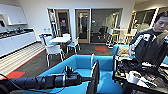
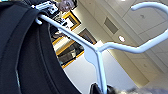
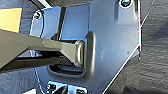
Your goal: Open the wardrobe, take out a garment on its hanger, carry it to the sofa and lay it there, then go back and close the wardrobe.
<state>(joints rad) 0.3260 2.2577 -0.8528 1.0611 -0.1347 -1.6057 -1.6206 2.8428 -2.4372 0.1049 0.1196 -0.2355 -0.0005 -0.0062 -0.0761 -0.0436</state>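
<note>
Left fingers (image 2: 100, 89) clamped on hanger (image 2: 96, 53), garment (image 1: 93, 80) hanging over sofa (image 1: 82, 63) front edge; right fingers' state impossible to tell.

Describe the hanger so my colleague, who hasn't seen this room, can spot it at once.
Start at the bright blue sofa. Above its near edge the left gripper carries a black garment on the hanger. It is thin and white with a curved hook, the only such piece there.

We see bright, even room light, a glowing ceiling lamp (image 2: 121, 38), soft blur everywhere, and bowed edges.
</note>
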